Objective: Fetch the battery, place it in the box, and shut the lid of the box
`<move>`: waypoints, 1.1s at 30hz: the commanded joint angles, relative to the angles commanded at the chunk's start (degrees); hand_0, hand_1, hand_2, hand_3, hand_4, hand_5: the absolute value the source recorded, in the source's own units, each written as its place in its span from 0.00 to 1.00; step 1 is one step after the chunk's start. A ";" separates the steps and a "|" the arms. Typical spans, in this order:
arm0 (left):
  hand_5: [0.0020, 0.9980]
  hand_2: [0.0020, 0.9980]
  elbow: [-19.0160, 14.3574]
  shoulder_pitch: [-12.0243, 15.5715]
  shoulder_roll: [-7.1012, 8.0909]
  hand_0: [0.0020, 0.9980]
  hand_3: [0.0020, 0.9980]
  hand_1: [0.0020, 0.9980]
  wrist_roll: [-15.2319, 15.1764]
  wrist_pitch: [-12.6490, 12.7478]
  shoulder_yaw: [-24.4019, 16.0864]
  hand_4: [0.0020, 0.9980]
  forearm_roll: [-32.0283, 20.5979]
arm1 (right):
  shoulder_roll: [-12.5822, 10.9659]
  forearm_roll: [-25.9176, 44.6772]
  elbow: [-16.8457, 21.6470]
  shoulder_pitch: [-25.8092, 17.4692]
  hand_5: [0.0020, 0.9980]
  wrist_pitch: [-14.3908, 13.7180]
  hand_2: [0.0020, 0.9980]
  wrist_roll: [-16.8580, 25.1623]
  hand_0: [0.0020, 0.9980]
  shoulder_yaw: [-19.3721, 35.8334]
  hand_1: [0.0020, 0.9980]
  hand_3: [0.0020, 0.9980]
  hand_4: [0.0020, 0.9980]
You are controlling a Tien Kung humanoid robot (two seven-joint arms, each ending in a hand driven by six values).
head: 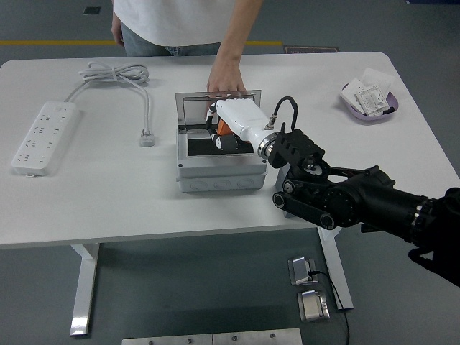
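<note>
— Where is the right hand (231, 123)?

— Reaching in from about four o'clock on its black jointed arm (345, 195), the white-shelled hand sits over the open grey plastic box (218, 175) at the middle of the white table (100, 201). Its fingers are curled down into the box's dark inside around something orange and black, most likely the battery (226, 128), though the shell hides much of the grip.

— And the lid?

— The grey hinged lid (194, 111) stands open at the box's twelve o'clock edge. A person's hand (226, 76) comes down from twelve o'clock and rests its fingers on the lid's top rim.

— Anything else on the table?

— A white power strip (43, 136) lies at nine o'clock, its coiled white cable (118, 74) at about eleven, with the plug (147, 138) just left of the box. A shallow purple dish of white packets (369, 100) sits at two o'clock, well apart from the box.
</note>
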 joint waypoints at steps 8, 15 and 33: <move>0.19 0.64 -0.05 -0.38 -0.12 0.62 0.64 0.70 0.01 -0.02 -0.20 0.72 0.60 | 0.79 0.96 -0.66 -0.67 0.61 -0.45 0.82 0.39 0.93 -0.31 0.77 1.00 0.79; 0.19 0.64 -0.02 -0.30 -0.25 0.62 0.64 0.70 -0.02 0.04 0.22 0.71 0.30 | 0.53 0.92 0.25 -1.02 0.70 -1.08 0.83 0.18 0.97 0.69 0.79 1.00 0.85; 0.19 0.64 0.07 0.17 -0.19 0.62 0.64 0.70 0.07 0.03 1.81 0.71 -1.92 | -9.02 4.88 17.42 0.27 0.80 1.80 0.82 -3.35 0.99 10.26 0.80 1.00 0.94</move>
